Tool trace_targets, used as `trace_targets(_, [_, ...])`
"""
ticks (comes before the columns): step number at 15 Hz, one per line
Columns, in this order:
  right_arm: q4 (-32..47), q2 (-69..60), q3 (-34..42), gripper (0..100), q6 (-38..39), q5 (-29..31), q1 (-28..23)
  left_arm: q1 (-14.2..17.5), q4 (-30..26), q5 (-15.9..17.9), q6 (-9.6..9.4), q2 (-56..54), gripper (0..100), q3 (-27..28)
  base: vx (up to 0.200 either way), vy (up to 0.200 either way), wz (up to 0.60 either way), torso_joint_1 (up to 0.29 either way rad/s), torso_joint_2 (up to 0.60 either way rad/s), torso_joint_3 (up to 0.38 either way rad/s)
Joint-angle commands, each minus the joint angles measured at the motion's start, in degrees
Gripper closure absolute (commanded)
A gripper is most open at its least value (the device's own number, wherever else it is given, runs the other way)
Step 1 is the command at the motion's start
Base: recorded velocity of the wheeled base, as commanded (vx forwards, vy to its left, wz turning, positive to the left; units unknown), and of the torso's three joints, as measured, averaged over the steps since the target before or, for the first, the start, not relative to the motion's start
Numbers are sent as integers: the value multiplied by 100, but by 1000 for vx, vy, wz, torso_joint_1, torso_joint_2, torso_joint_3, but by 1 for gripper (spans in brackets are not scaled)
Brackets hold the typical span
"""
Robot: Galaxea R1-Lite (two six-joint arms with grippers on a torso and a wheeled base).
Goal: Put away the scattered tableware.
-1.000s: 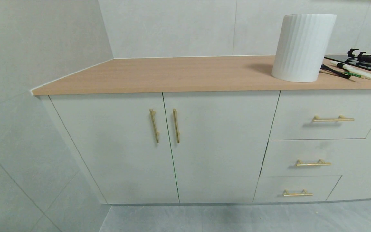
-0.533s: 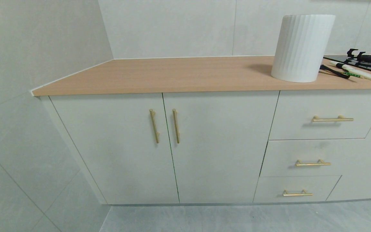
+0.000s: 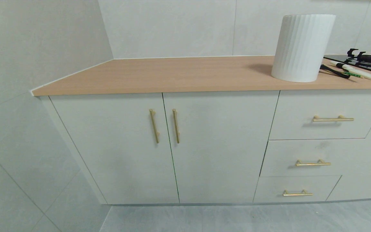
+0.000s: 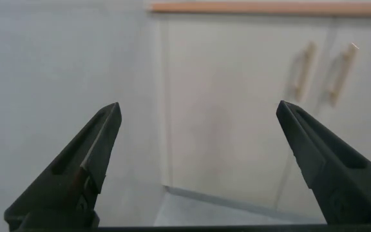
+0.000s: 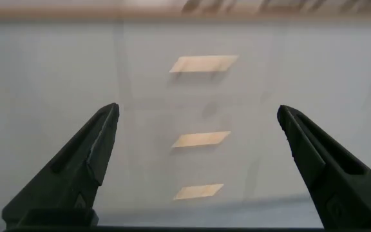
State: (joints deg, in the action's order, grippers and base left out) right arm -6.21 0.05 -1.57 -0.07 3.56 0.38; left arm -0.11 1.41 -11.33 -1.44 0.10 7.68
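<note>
The left tool (image 4: 197, 109) and right tool (image 5: 197, 109) hang spread wide, empty. On the light wooden tabletop (image 3: 172, 74), the scattered black- and white-handled utensils (image 3: 349, 69) lie at 3 o'clock of a white ribbed cylindrical holder (image 3: 303, 48). This looks like the approach step. Next, a tool must close in on them.

A wooden countertop (image 3: 172, 74) carries a white ribbed cylinder (image 3: 301, 48), with utensils (image 3: 349, 71) just beside it.
</note>
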Motion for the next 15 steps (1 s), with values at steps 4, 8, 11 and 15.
trace_targets(4, [612, -5, 157, 0, 51, -189, -3, 2, 105, 684, -23, -10, 0, -768, 0, 0, 0, 0, 0, 0])
trace_targets(8, [612, -5, 157, 0, 25, -242, -3, -7, -133, 1133, -14, 17, 0, -768, 0, 0, 0, 0, 0, 0])
trace_targets(11, [612, -5, 157, 0, 42, -268, -3, -7, -141, 1124, 109, 8, 0, -768, 0, 0, 0, 0, 0, 0])
trace_targets(15, [612, -5, 157, 0, 42, -268, -3, -7, -141, 1124, 117, 8, 0, -768, 0, 0, 0, 0, 0, 0])
